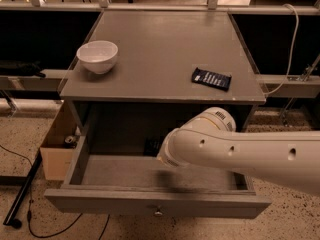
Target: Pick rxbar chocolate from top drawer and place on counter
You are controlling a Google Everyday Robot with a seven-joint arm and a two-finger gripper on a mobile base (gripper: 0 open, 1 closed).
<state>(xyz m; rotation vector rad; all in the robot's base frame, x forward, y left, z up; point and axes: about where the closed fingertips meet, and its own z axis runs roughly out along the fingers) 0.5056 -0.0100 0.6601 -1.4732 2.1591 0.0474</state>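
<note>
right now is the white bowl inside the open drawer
No, the bowl sits on the counter, while the gripper is over the middle of the drawer.

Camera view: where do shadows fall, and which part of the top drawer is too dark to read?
Camera view: the counter is evenly lit; the arm throws a soft shadow on the floor of the top drawer; the gripper sits over the drawer's middle, in front of its dark back under the counter, where little shows.
</note>
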